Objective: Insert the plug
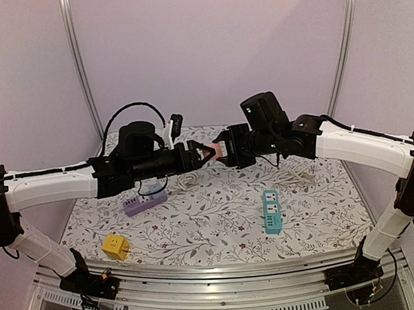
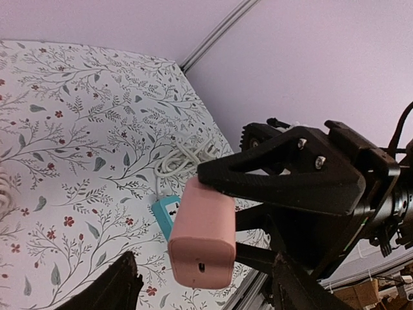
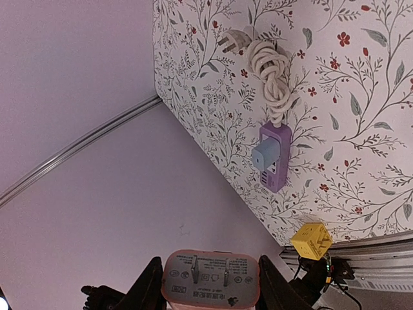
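A pink plug (image 1: 218, 150) hangs in mid-air between the two arms, above the middle of the table. My right gripper (image 1: 225, 149) is shut on it. In the right wrist view the plug (image 3: 210, 278) sits between my fingers (image 3: 147, 287) with its two prongs facing the camera. My left gripper (image 1: 205, 154) is open just left of the plug. In the left wrist view the plug's back end (image 2: 202, 236) with its small port lies ahead of my spread fingers (image 2: 119, 284), held by the right arm's black finger (image 2: 277, 174). A teal power strip (image 1: 271, 210) lies on the table at right.
A purple power strip (image 1: 145, 201) with a light blue adapter (image 3: 263, 157) plugged in lies at left, its white cord (image 3: 271, 71) coiled behind. A yellow cube adapter (image 1: 115, 246) sits near the front left edge. Another white cord (image 1: 298, 173) lies at back right.
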`<state>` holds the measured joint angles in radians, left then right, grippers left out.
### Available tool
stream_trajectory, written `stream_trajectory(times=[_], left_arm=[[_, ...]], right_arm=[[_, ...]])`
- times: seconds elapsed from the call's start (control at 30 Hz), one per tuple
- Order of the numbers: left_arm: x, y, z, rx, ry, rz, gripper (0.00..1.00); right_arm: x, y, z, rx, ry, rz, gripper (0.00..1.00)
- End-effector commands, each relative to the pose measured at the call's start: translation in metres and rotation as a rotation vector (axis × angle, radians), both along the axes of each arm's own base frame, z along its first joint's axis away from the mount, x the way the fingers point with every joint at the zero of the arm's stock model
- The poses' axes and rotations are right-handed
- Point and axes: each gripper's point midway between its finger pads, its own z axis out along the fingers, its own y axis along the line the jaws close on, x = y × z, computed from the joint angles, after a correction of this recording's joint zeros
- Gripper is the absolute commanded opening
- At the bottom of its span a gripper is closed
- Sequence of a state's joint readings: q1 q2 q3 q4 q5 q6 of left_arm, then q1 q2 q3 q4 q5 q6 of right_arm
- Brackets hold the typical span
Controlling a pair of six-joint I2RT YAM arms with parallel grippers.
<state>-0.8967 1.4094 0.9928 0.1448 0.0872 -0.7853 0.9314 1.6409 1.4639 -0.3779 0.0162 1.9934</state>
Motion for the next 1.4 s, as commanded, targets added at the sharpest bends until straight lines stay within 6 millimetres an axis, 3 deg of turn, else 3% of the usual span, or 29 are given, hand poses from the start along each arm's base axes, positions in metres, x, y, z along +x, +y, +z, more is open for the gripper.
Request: stream_trajectory(times=[0.0, 0.3, 0.47, 0.53, 0.7, 0.77, 0.83, 0.93, 0.97, 1.13, 1.37], left_arm=[[-0.001, -0.010, 0.017, -0.027, -0.057, -0.023, 0.67], [0.001, -0.017, 0.013, -0.028, -0.054, -0.040, 0.58], [0.001, -0.019, 0.013, -0.028, -0.055, -0.048, 0.45], [0.000, -0.020, 0.013, -0.025, -0.057, -0.052, 0.37], [-0.001, -0.021, 0.013, -0.026, -0.059, -0.067, 0.02], [-0.002, -0.020, 0.013, -0.027, -0.055, -0.067, 0.00], [-0.003, -0.019, 0.014, -0.026, -0.049, -0.065, 0.00], [-0.006, -0.015, 0.014, 0.001, -0.034, -0.066, 0.00], [-0.008, -0.012, 0.014, 0.016, -0.029, -0.070, 0.00], [-0.024, 0.011, 0.006, 0.163, 0.015, -0.106, 0.00], [-0.046, 0.078, 0.000, 0.456, 0.044, -0.092, 0.00]], right_arm=[[-0.001, 0.001, 0.024, 0.127, 0.068, -0.081, 0.22], [-0.006, 0.005, 0.026, 0.135, 0.064, -0.057, 0.22], [-0.007, 0.005, 0.029, 0.142, 0.058, -0.054, 0.22], [-0.008, 0.005, 0.030, 0.144, 0.055, -0.051, 0.22], [-0.009, 0.005, 0.030, 0.139, 0.051, -0.046, 0.22], [-0.011, 0.003, 0.027, 0.132, 0.051, -0.043, 0.23], [-0.012, 0.001, 0.026, 0.131, 0.046, -0.041, 0.35], [-0.013, -0.004, 0.027, 0.115, 0.009, -0.034, 0.88], [-0.013, -0.008, 0.029, 0.101, -0.010, -0.032, 0.97], [-0.014, -0.027, 0.020, 0.018, -0.068, 0.011, 0.99], [-0.026, -0.068, -0.014, -0.147, -0.122, 0.107, 0.99]])
